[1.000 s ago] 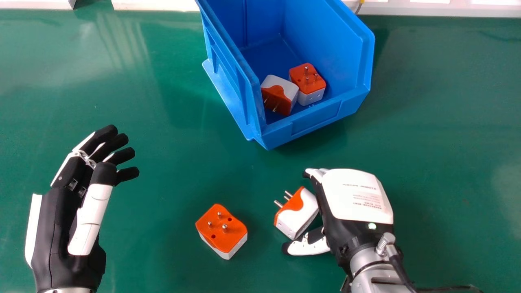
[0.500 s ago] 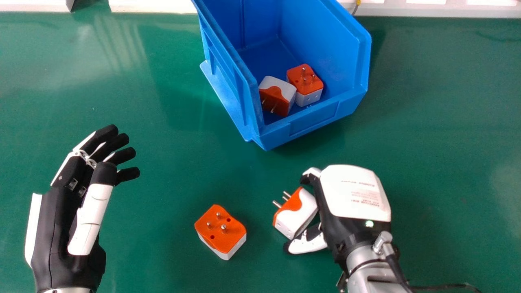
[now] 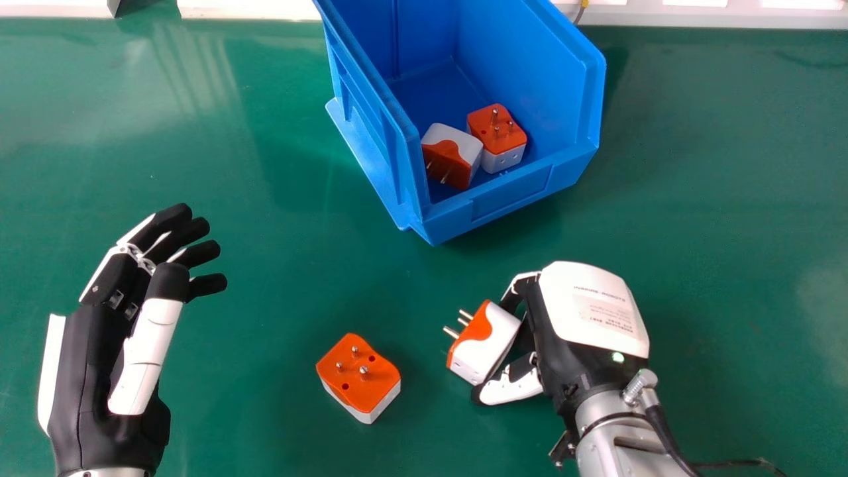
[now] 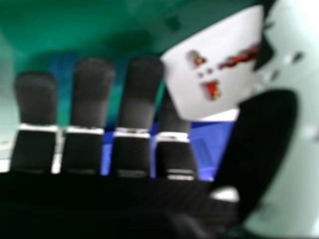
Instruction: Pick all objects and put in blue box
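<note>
My right hand (image 3: 589,324) is curled round an orange-and-white plug adapter (image 3: 487,344) just above or on the green table, its thumb against the near side and fingers by the far side. In the right hand view, the hand (image 4: 137,94) has the adapter's white face (image 4: 194,89) between a finger and the thumb. A second adapter (image 3: 360,374) rests to the left, pins up. Two more adapters, one (image 3: 452,156) tilted and one (image 3: 497,136) pins up, lie inside the blue box (image 3: 510,195). My left hand (image 3: 109,331) is open and holds nothing.
The box stands at the back centre of the table (image 3: 265,265), its low front wall facing my hands. A pale ledge (image 3: 252,9) runs along the table's far edge. A dark cable (image 3: 729,464) lies at the lower right.
The right hand has shifted slightly right, its fingers and thumb drawing in round the adapter, which has turned a little. The left hand stays essentially where it was.
</note>
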Robot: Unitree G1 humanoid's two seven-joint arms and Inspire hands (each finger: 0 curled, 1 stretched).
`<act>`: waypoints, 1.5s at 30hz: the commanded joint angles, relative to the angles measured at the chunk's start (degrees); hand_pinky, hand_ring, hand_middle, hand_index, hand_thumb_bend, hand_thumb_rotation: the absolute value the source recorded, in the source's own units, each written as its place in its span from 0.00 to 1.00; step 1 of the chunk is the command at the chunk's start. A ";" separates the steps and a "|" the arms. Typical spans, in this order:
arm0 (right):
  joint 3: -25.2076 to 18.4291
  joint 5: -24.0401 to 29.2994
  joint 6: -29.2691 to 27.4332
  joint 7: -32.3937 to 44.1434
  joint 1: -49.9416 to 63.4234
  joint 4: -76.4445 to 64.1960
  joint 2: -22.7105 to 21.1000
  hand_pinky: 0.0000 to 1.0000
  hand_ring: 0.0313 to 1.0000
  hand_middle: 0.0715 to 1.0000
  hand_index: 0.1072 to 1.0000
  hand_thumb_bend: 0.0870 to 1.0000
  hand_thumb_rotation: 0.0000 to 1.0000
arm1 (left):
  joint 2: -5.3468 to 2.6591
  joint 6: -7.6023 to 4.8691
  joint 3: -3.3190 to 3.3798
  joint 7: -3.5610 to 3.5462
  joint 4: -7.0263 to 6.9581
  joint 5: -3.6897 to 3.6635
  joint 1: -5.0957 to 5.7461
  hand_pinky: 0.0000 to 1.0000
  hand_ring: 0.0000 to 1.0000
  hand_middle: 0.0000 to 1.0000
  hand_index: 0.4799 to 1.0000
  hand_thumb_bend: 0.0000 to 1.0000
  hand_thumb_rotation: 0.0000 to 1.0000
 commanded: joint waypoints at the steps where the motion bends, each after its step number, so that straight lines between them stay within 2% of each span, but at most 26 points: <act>1: 0.46 0.79 0.54 1.22 1.45 1.43 -0.32 0.16 0.21 0.26 0.43 0.50 0.15 | 0.34 -0.59 0.25 -0.11 -1.34 0.05 0.20 0.64 0.73 0.77 0.51 0.93 0.67; 5: 0.06 1.92 -0.12 0.29 1.28 1.62 -0.24 0.15 0.20 0.25 0.43 0.49 0.14 | 0.24 0.38 0.23 0.04 -1.96 -0.62 0.35 0.64 0.73 0.76 0.50 0.93 0.67; 9: 0.42 1.72 -0.24 0.33 0.80 1.99 -0.97 0.14 0.19 0.25 0.42 0.48 0.13 | 0.18 0.81 0.31 0.38 -2.52 -0.27 0.43 0.64 0.73 0.76 0.50 0.94 0.66; 13: 0.44 1.57 -0.47 -0.85 0.80 2.28 -0.90 0.15 0.20 0.28 0.44 0.48 0.08 | 0.05 1.37 0.31 0.78 -3.18 -0.34 0.63 0.64 0.73 0.76 0.49 0.94 0.66; 16: 0.45 1.64 -0.81 -0.80 0.79 2.22 -1.11 0.15 0.20 0.32 0.44 0.48 0.05 | 0.17 1.25 0.35 0.70 -3.19 -0.15 0.72 0.64 0.73 0.76 0.49 0.94 0.65; 22: 0.00 2.37 -1.82 -1.42 1.10 2.06 -1.26 0.16 0.22 0.34 0.45 0.47 0.02 | 0.27 1.43 0.31 0.27 -3.26 -0.61 0.90 0.63 0.73 0.76 0.49 0.94 0.65; 27: 0.04 2.17 -2.31 -1.72 1.22 2.12 -1.61 0.16 0.22 0.35 0.46 0.47 0.01 | 0.23 1.08 0.34 0.37 -3.16 -0.11 1.01 0.64 0.73 0.76 0.49 0.94 0.65; 31: 0.15 2.00 -2.22 -1.64 1.19 2.18 -1.78 0.17 0.23 0.36 0.46 0.47 0.01 | 0.25 1.07 0.26 0.35 -3.16 -0.02 1.05 0.64 0.74 0.76 0.49 0.94 0.66; 39: 0.31 1.51 -1.43 -0.81 1.01 1.97 -1.77 0.18 0.25 0.36 0.47 0.47 0.00 | 0.30 0.97 0.21 -0.16 -3.08 -0.44 1.05 0.66 0.75 0.77 0.52 0.93 0.66; 45: 0.23 1.79 -2.60 -1.86 0.84 2.10 -2.37 0.20 0.27 0.38 0.47 0.47 0.00 | 0.44 0.50 0.16 -0.74 -2.74 -0.39 0.91 0.68 0.76 0.78 0.54 0.91 0.67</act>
